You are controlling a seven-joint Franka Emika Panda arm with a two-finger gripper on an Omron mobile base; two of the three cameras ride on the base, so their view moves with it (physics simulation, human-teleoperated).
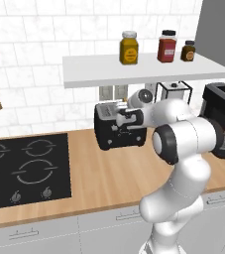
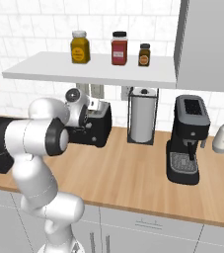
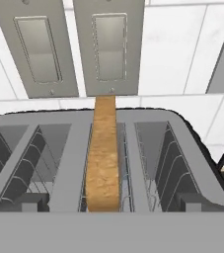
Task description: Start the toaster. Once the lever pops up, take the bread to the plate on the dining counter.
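The gripper (image 1: 120, 119) hangs over the toaster (image 1: 115, 135), jaws wide apart and holding nothing. Just below, in the hand view, the bread (image 3: 102, 158) stands on edge in a slot (image 3: 106, 168), its crust sticking up. Behind the toaster, two wall switches (image 3: 69, 47) sit on the white tiles.

The toaster (image 1: 120, 130) is black with a grey top; the bread (image 3: 102, 163) is tan with a speckled texture. The surface (image 1: 109, 173) is light wood-grain. The wall tiles (image 1: 44, 30) are white, faintly marbled.
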